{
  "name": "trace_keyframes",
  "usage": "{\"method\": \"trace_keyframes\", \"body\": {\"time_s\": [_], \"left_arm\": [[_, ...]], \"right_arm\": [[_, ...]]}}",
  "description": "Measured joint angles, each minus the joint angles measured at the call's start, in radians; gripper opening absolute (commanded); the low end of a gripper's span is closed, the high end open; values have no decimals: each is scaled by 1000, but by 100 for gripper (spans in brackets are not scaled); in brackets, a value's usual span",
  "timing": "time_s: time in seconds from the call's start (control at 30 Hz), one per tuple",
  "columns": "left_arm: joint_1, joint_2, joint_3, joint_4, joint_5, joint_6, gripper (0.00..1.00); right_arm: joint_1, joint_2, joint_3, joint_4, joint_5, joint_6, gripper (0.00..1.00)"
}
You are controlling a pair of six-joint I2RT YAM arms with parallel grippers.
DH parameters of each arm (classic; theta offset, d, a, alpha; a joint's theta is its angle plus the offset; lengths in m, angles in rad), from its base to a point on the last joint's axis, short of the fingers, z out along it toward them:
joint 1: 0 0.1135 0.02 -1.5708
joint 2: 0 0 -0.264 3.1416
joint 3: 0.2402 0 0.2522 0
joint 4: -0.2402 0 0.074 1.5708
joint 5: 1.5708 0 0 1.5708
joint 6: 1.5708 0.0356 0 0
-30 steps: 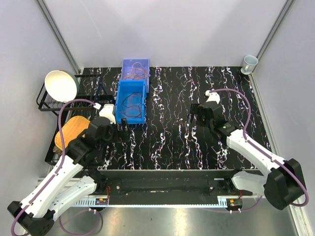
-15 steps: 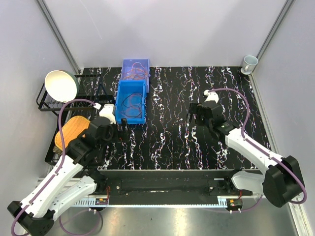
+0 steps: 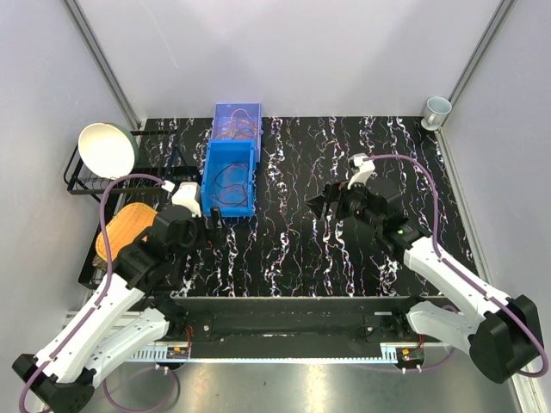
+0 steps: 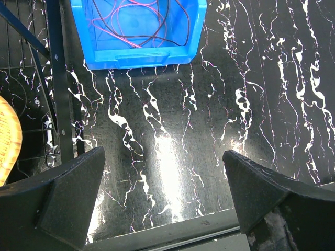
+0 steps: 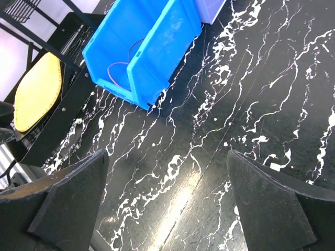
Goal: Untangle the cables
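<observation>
Black marbled desk (image 3: 293,249) fills frame centre
Blue bin (image 3: 231,176) upper left of centre
Left gripper (image 3: 215,225) just below bin, jaws spread wide, empty
Right gripper (image 3: 323,204) mid-frame, jaws likewise released
Cables (image 4: 138,23) lie looped inside bin
Advice: descend over one outlying loop, pinch single strand, lift slowly

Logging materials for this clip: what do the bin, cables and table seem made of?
Bin: moulded plastic, judging by uniform glossy blue walls. Cables: probably thin insulated wire; red and dark strands lie in loose loops. Table: glossy black marble-look top, perhaps laminate; it mirrors the light.
</observation>
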Motion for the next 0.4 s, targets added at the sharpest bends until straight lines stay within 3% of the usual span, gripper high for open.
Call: {"method": "trace_keyframes", "body": {"time_s": [0.4], "left_arm": [[0,-1,0,0,0,0,99]], "right_arm": [[0,-13,-18,35,-38,8,100]]}}
